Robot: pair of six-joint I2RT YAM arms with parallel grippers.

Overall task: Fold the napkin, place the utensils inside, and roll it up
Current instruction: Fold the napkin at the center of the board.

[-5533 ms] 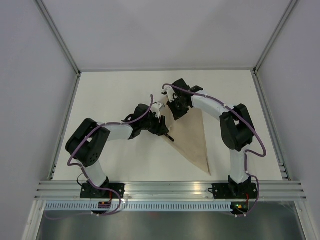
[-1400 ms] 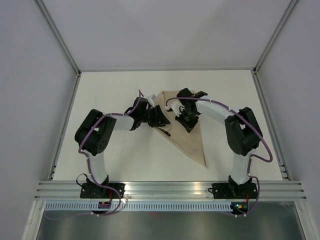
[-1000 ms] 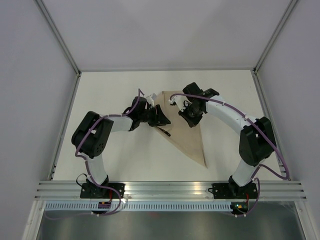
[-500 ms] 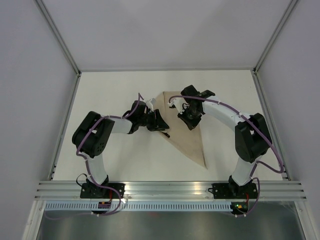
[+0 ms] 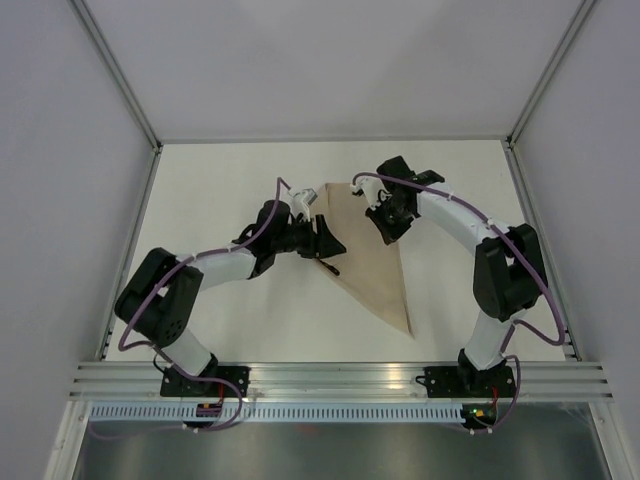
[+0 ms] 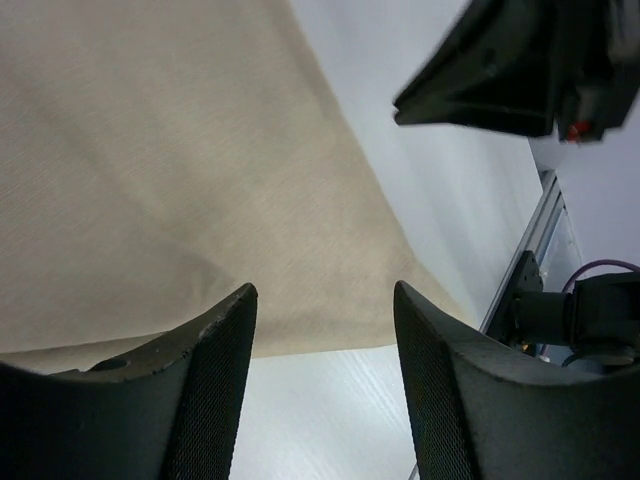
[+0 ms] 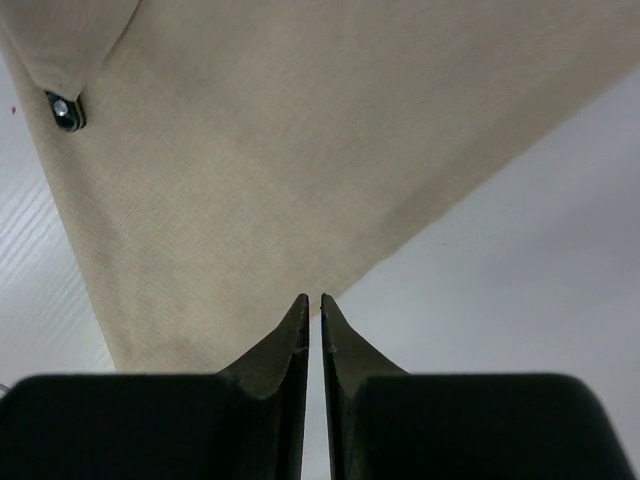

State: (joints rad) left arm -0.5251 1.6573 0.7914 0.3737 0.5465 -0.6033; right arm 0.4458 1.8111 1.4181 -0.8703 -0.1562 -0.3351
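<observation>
The beige napkin (image 5: 378, 275) lies folded into a long triangle, its tip pointing at the near edge. A dark utensil end (image 5: 335, 268) pokes out from under its left edge, and it also shows in the right wrist view (image 7: 64, 110). The rest of the utensils is hidden under the cloth. My left gripper (image 5: 325, 243) is open and empty, raised above the napkin's left edge (image 6: 200, 200), with bare table between its fingers (image 6: 320, 295). My right gripper (image 5: 391, 230) is shut on nothing, its tips (image 7: 315, 297) at the napkin's right edge (image 7: 300, 150).
The white table (image 5: 220, 180) is walled by grey panels, with metal rails (image 5: 340, 380) along the near edge. My right gripper's black body (image 6: 520, 70) shows at the upper right of the left wrist view.
My right gripper has moved from over the napkin's middle out to its right edge. My left arm has lowered its elbow, and its gripper has risen above the napkin's left edge.
</observation>
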